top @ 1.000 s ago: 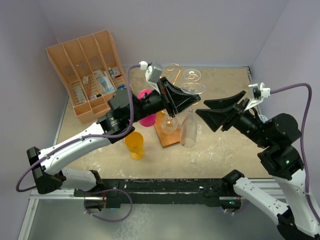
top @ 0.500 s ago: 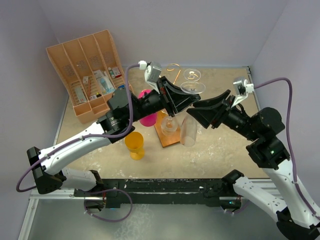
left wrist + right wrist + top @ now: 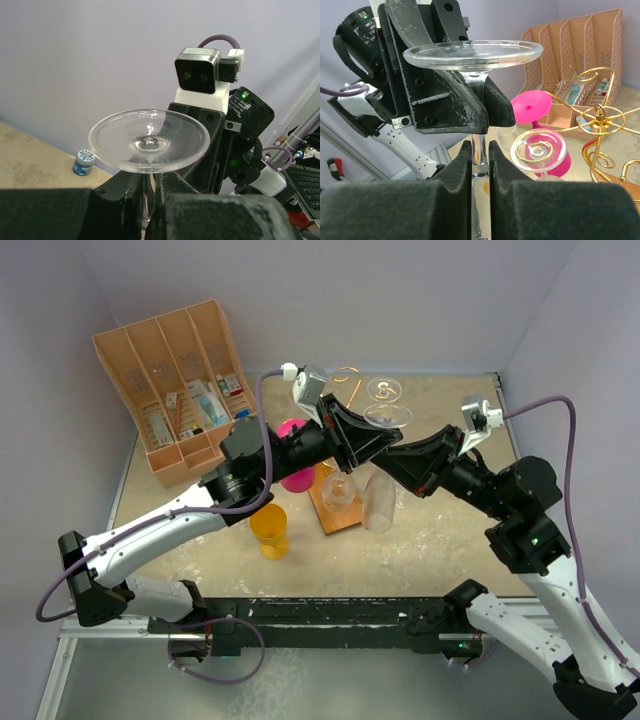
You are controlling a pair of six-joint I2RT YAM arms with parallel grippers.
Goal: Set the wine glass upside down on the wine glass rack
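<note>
The left claw (image 3: pixel 470 107) gripped the clear upturned wine glass (image 3: pixel 472 54) by its stem just under the foot, while the right claw (image 3: pixel 480 155), fingers narrowly parted, flanked the stem lower, contact unclear.

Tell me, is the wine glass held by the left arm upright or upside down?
Upside down: the wine glass has its round foot on top, above the left tool, and its bowl hangs below.

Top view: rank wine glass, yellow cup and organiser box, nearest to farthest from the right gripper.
1. Wine glass: stem between the jaws of the right gripper.
2. Yellow cup: front left.
3. Organiser box: far left corner.
</note>
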